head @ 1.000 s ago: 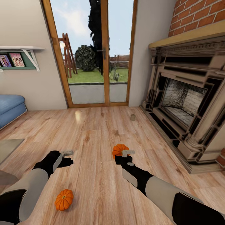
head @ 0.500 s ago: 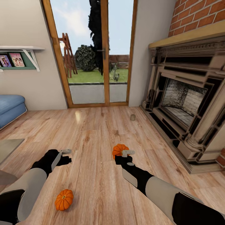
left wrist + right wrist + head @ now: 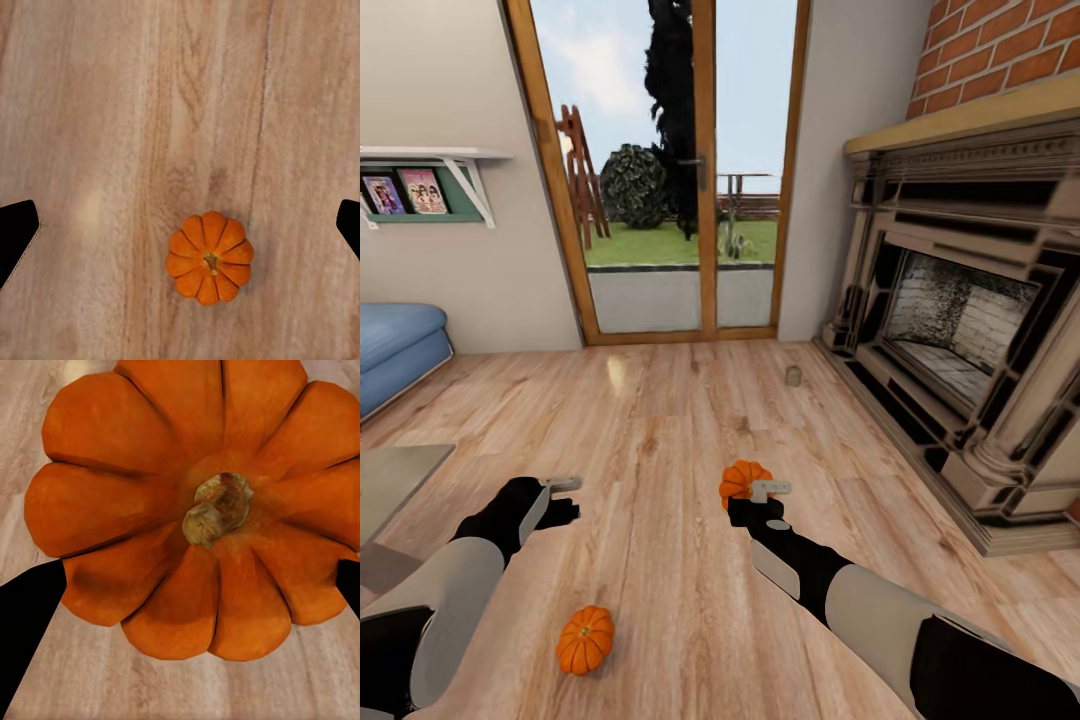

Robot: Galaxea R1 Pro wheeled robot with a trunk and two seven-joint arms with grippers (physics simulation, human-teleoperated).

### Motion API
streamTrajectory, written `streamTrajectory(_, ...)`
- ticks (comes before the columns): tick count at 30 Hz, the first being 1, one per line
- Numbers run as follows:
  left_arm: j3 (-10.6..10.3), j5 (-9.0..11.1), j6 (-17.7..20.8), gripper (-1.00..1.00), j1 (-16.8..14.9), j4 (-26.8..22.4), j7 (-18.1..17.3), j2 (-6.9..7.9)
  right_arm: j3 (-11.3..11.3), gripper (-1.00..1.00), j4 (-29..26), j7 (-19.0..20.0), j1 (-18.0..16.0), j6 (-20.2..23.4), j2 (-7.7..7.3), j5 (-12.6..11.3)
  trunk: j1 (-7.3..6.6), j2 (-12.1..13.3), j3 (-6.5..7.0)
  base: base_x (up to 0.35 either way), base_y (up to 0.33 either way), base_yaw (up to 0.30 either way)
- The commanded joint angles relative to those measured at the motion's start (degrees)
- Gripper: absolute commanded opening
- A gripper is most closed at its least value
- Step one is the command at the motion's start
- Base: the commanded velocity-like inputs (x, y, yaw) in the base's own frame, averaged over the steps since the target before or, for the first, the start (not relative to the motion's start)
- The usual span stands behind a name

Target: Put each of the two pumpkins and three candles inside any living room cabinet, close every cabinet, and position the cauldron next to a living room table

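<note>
A home living room, rendered in simulation. Wood-plank floor throughout. On the right, an ornate beige fireplace under a red brick chimney breast. At the far wall, a wood-framed glass door looking onto a lawn and shrubs. On the left, a blue sofa, a wall shelf with 2 picture books, and the corner of a glass-topped table.

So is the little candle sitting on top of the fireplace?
No, the candle stands on the wooden floor, in front of the fireplace near the glass door.
</note>
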Motion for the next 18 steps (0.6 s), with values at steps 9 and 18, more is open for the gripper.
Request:
streamTrajectory(9,0.4,0.1,0.2,1.0,0.0,0.1,-0.3,0.23,0.5,-1.0,-0.1,-0.3,-0.1,-0.3,-0.02,-0.6,-0.01,0.0,-0.05,0.0,0.058,0.0)
streamTrajectory(18,0.4,0.4,4.0,1.0,0.0,-2.2,-0.1,-1.68,0.3,-1.0,-0.1,-0.3,-0.1,-0.2,-0.35,-0.6,1.09,-2.0,-0.95,0.0,0.0,0.0)
